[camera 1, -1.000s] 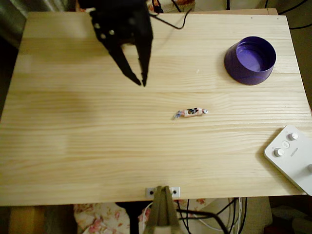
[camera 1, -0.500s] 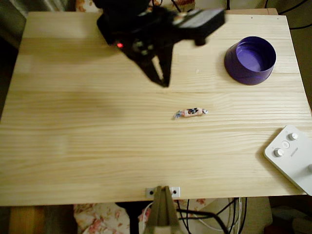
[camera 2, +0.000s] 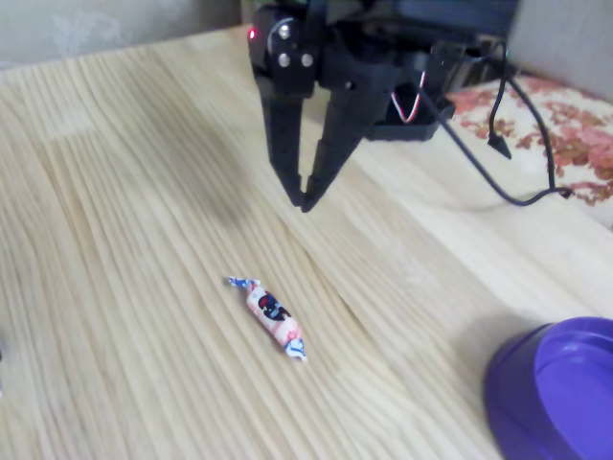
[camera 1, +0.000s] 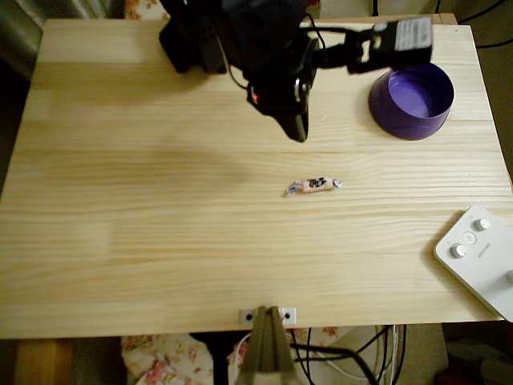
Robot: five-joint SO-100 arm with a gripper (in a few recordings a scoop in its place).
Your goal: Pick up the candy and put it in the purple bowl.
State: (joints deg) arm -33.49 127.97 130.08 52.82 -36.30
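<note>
The candy [camera 1: 314, 185] lies flat on the wooden table [camera 1: 120, 241] near its middle, a pinkish wrapped sweet with twisted ends; the fixed view shows the candy [camera 2: 271, 313] lying free. My black gripper [camera 1: 297, 133] hangs above the table behind the candy, apart from it. In the fixed view the gripper [camera 2: 305, 200] points down with its fingertips meeting, shut on nothing, a short way beyond the candy. The purple bowl [camera 1: 411, 100] stands at the back right, empty, and the bowl's rim [camera 2: 536, 379] shows at the lower right of the fixed view.
A white button-topped device [camera 1: 481, 257] sits at the table's front right corner. A clamp [camera 1: 264, 333] grips the front edge. Black cables [camera 2: 517, 163] trail behind the arm near a floral cloth.
The gripper has swung to the right across the back of the table and turned at the wrist, ending nearer the candy. Its fingertips have stayed together. Candy and bowl have not moved.
</note>
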